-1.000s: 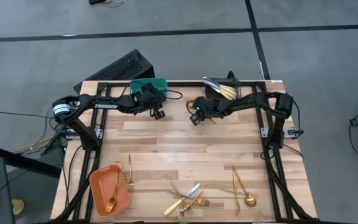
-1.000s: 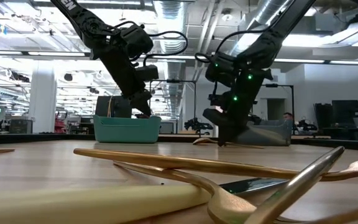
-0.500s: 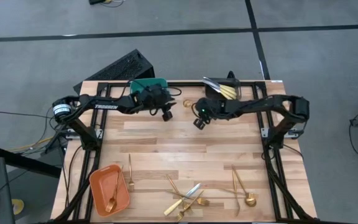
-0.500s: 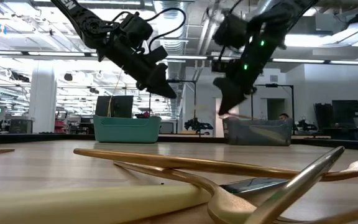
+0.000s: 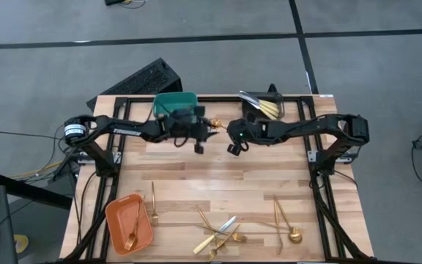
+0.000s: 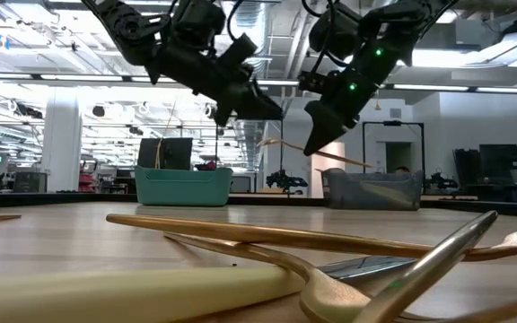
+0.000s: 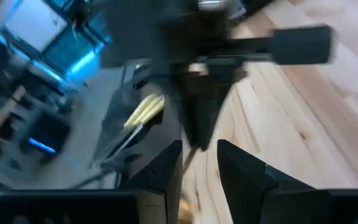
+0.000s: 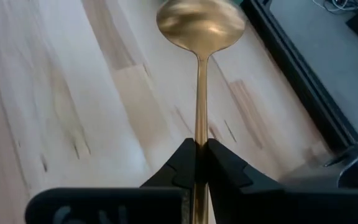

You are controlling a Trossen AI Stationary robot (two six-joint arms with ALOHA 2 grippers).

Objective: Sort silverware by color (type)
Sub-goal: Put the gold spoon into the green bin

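Note:
My right gripper (image 5: 230,139) hangs above the table's far middle, shut on a gold spoon (image 8: 201,22) of the silverware. The spoon's bowl (image 5: 214,121) points toward the table's left. My left gripper (image 5: 211,132) is open and faces the right one closely. In the low view its fingertips (image 6: 275,112) stand just above the bowl end (image 6: 262,141). A gold bit shows low between its fingers in the left wrist view (image 7: 184,208); I cannot tell whether it touches. More silverware (image 5: 218,231) lies flat along the near edge. My right gripper pinches the spoon's slim handle (image 8: 199,134) between its two fingertips, about midway along it. The fingers slant down from the table's right, and the bowl stands out beyond them. The spoon is lifted clear and nearly level, its handle end (image 6: 366,163) trailing toward the right.
A teal bin (image 5: 176,101) stands at the far edge behind my left arm. A dark grey bin (image 5: 262,106) with cutlery is at the far right. An orange bin (image 5: 129,224) with a gold spoon sits at the near left corner.
My right gripper has risen from the table by the grey bin with the spoon, lifting it clear, and has rolled. My left gripper has left the teal bin, gone toward the table's right and up, and turned its fingers toward the right gripper.

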